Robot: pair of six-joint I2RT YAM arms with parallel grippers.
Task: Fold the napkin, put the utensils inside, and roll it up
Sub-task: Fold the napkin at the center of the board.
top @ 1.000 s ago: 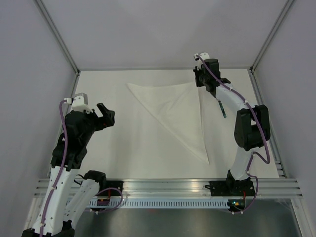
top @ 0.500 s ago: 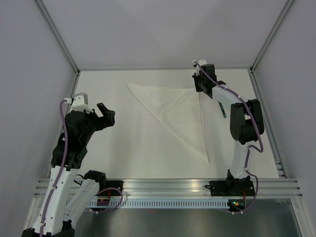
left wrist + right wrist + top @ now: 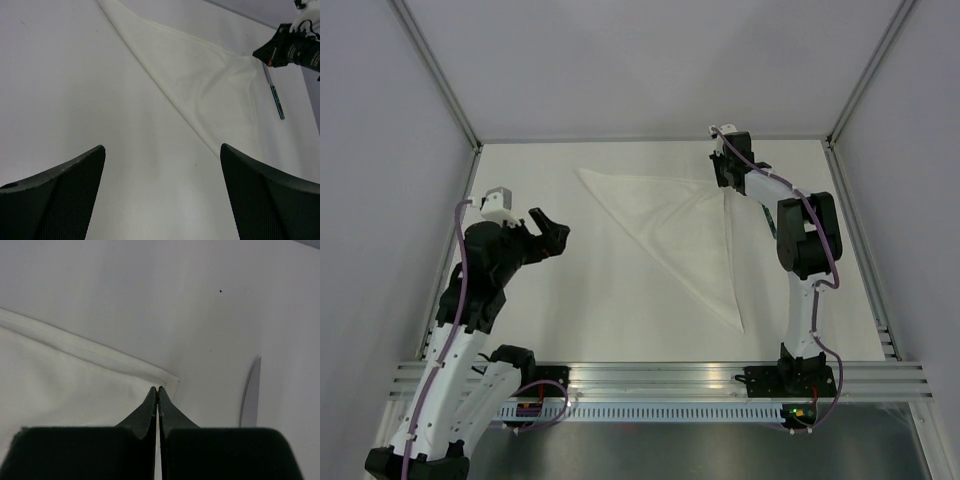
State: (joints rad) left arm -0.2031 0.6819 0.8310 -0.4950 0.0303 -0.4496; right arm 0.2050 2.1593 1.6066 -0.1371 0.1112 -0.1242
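The napkin lies flat on the table, folded into a white triangle, also in the left wrist view. One utensil, a knife with a silvery blade and teal handle, lies just right of the napkin. Its blade shows at the right in the right wrist view. My right gripper is shut, its tips sitting over the napkin's far right corner, with no cloth seen between them. My left gripper hovers open left of the napkin, nothing between its fingers.
Grey walls enclose the white table on three sides. An aluminium rail carrying both arm bases runs along the near edge. The right arm's elbow stands folded beside the knife.
My right gripper, shut throughout, moved down over the napkin's far right corner. The left gripper shifted a little right toward the napkin.
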